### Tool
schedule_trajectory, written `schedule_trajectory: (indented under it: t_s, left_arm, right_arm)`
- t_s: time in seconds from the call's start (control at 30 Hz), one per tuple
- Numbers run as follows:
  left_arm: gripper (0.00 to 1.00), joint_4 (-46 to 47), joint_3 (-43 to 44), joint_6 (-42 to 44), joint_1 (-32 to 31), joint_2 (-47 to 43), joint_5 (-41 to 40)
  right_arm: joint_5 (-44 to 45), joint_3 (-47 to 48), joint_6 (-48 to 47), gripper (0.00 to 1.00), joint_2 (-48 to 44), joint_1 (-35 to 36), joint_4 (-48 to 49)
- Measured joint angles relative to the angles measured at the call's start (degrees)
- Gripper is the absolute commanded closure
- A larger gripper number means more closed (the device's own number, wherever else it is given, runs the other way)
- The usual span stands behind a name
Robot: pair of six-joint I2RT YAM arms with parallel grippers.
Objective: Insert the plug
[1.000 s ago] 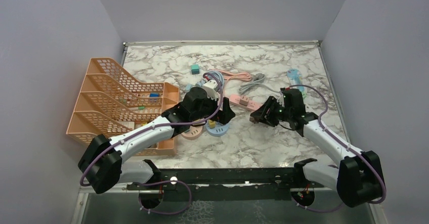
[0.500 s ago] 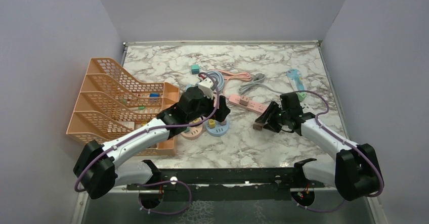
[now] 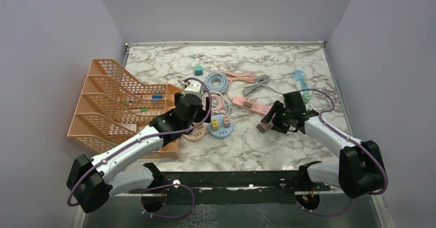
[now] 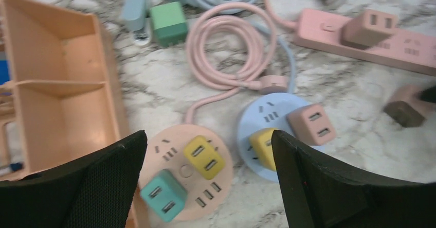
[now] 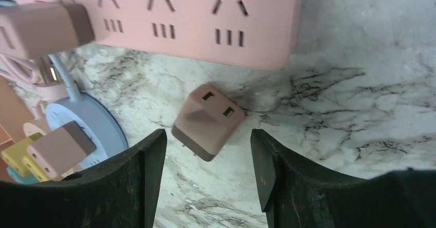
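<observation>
A loose dusty-pink plug [image 5: 205,120] lies tilted on the marble, also seen from the top [image 3: 264,127]. My right gripper [image 5: 206,135] is open, its fingertips either side of the plug's near end without touching it; from the top it sits just right of the plug [image 3: 272,120]. Beyond it lies the pink power strip [image 5: 205,22], with a pink plug [image 5: 41,27] in one socket. My left gripper [image 4: 208,135] is open and empty above the round pink socket [image 4: 159,153] and the round blue socket [image 4: 257,112].
The round sockets carry yellow, teal and pink plugs. A coiled pink cable [image 4: 226,48], a green cube [image 4: 168,24] and a blue cable coil [image 3: 218,80] lie behind them. An orange file rack [image 3: 113,99] stands at the left. A grey cable [image 3: 257,86] lies at the back.
My left arm has drawn back to the left. My right gripper has opened and let go of the pink plug, which now lies on the marble.
</observation>
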Motion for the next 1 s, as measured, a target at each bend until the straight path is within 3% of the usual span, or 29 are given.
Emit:
schedule_trajectory:
  t_s: [0.13,0.3,0.67,1.0]
  left_arm:
    - [0.16,-6.5,0.4,-1.4,2.5,-0.5,-6.6]
    - [0.18,-11.3,0.4,-3.2,6.2,-2.5,-9.2]
    - [0.15,-11.5,0.4,-3.8,7.0,-3.4,-5.7]
    - [0.13,-9.5,0.4,-3.8,7.0,-3.4,-2.5]
  right_arm:
    - [0.6,2.4,-1.1,0.40,0.0,0.0,-0.3]
    - [1.4,3.7,-2.3,0.40,-0.1,0.0,-0.8]
    - [3.4,6.7,-7.6,0.36,4.0,0.0,-3.8]
    - [3.9,7.1,-2.7,0.33,9.4,3.1,-4.2]
